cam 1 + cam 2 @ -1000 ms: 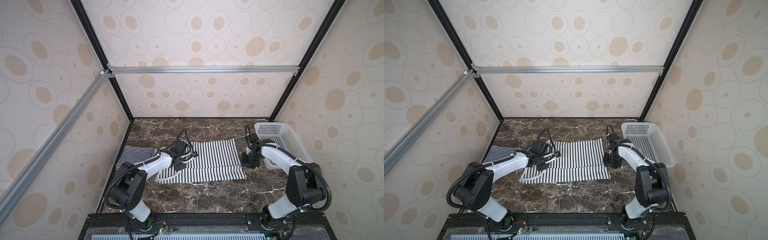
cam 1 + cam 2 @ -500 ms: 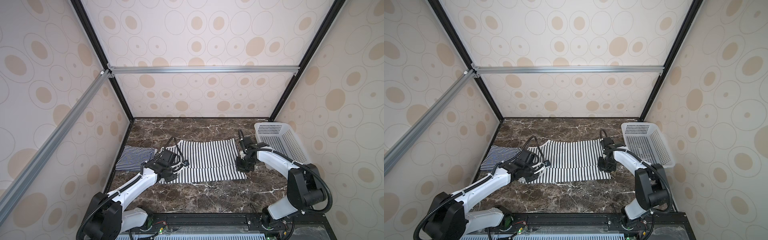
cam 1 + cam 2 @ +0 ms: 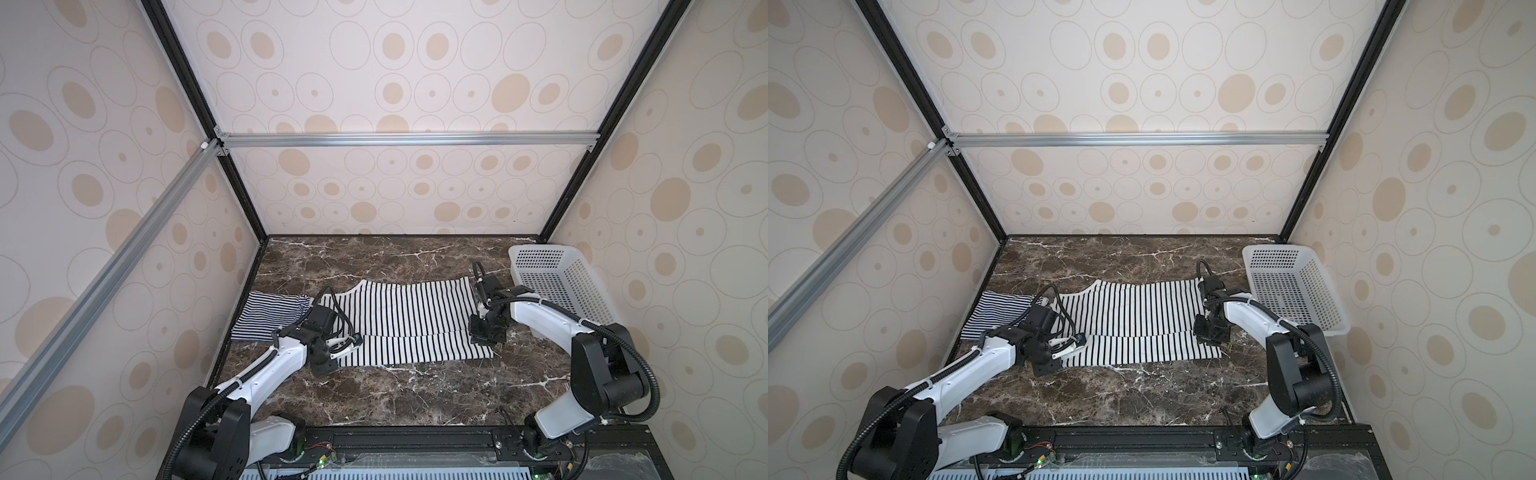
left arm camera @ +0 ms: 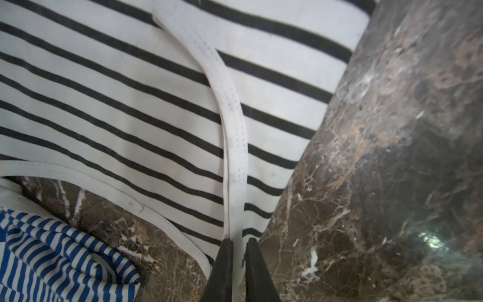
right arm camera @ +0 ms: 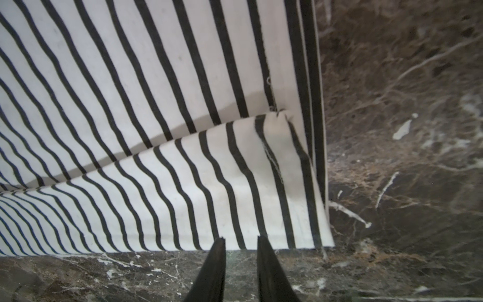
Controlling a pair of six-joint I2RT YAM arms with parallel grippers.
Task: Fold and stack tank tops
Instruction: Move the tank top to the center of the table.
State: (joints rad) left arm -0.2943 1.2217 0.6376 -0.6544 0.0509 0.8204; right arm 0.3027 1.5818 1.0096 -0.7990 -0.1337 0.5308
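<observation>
On the near side, marble table [image 3: 415,395]: dark brown stone, white veins, glossy.

Left gripper [image 4: 239,243]: thin black tapered fingers [image 4: 222,266] almost together, clamped on the white trim band of the wide-striped tank top [image 3: 407,320] at its left end. The band is flat, dotted with rows of fine stitch holes, and curves away across the fabric.

Right gripper [image 5: 241,241]: the same black fingers stand a narrow gap apart over the near hem, close to the right corner. Cannot tell whether cloth is pinched between them.

Wide-striped tank top lies at mid-table between the two grippers. It is a rough rectangle of soft white knit, with black stripes running near to far. Its near strip is doubled over; the fold edge stands slightly proud and casts a shadow in the right wrist view. A loose thread shows by the right edge.

Fine-striped tank top [image 3: 266,313]: to the left, just beside the scooped trim edge, with marble showing between. It is rumpled into soft ridges, with dense dark-blue-and-white stripes.

Far right: white plastic basket [image 3: 557,282], rectangular, rounded corners, perforated walls.
</observation>
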